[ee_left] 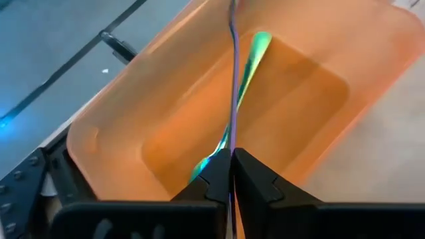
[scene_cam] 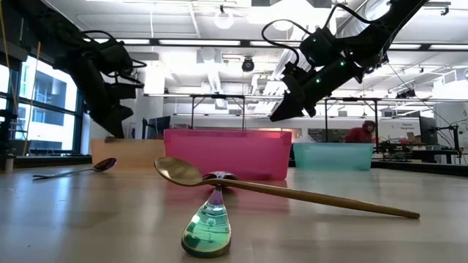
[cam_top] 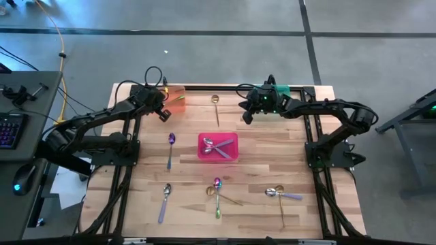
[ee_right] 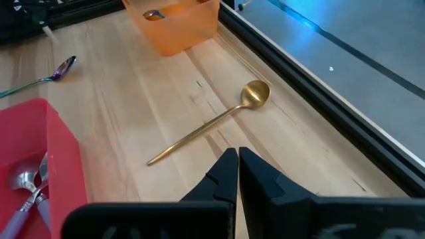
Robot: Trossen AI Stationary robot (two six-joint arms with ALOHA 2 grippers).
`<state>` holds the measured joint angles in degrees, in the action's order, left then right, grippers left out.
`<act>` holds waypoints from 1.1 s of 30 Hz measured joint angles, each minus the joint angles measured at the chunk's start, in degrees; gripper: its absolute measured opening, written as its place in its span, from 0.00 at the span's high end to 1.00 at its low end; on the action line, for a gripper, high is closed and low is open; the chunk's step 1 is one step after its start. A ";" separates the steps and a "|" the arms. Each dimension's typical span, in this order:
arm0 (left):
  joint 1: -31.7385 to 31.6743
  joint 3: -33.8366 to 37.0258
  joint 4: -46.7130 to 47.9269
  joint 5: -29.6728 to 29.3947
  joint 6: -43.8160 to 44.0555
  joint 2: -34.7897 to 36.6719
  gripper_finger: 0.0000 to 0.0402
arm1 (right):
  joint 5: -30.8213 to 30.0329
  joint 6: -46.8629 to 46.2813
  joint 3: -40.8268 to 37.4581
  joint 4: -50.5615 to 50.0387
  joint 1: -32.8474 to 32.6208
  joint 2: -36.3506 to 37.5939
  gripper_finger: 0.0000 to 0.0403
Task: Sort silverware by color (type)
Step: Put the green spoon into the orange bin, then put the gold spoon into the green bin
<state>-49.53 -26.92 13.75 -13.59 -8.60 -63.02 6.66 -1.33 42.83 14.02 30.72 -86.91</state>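
Observation:
My left gripper [ee_left: 232, 174] hovers over the orange bin [cam_top: 176, 97] at the table's far left, shut on a slim iridescent purple-green spoon [ee_left: 232, 79]. A green-shining strip [ee_left: 255, 50] shows in the bin; whether it belongs to the held spoon or to another, I cannot tell. My right gripper [ee_right: 237, 174] is shut and holds nothing, raised above a gold spoon [ee_right: 212, 125] that lies flat near the far edge. The pink bin [cam_top: 232, 154] in the middle holds silver spoons with lilac handles [cam_top: 219, 147]. More spoons lie on the wood: a purple one [cam_top: 170, 148], a lilac-handled one [cam_top: 164, 199], a crossed iridescent and gold pair [cam_top: 218, 194], and a silver and gold pair [cam_top: 281, 196]. My left gripper pinches the spoon's thin handle [ee_left: 232, 143] between its two fingers. The handle runs straight on from the fingertips, seen edge-on, out over the orange bin's inside [ee_left: 292, 99]. The spoon is lifted; its far end leaves the picture, so which end is held cannot be told.
A teal bin [cam_top: 281, 90] stands at the far edge under my right arm. The table's black frame rail [ee_right: 299, 73] runs just beyond the gold spoon. Bare wood lies between the bins and the near spoons. A person in red [scene_cam: 362, 134] is far off in the room.

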 joint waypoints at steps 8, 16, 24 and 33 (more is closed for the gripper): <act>0.04 0.00 -0.28 -3.70 -0.02 0.07 0.90 | 0.02 1.30 0.00 -0.03 0.00 0.00 1.00; 0.82 0.00 -3.59 9.08 -1.41 0.07 0.99 | -0.06 5.19 -0.04 -8.56 1.21 7.21 1.00; 5.17 -0.01 -14.33 16.84 1.09 0.04 1.00 | -4.76 3.16 -0.22 -22.05 2.92 18.25 1.00; 10.17 -0.07 -28.44 29.35 1.63 -3.01 1.00 | -6.76 -4.25 -7.22 -17.21 -2.97 19.08 1.00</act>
<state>-39.36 -26.99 -14.69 15.75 -6.97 -66.03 -0.10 -5.58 35.61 -3.19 27.75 -67.83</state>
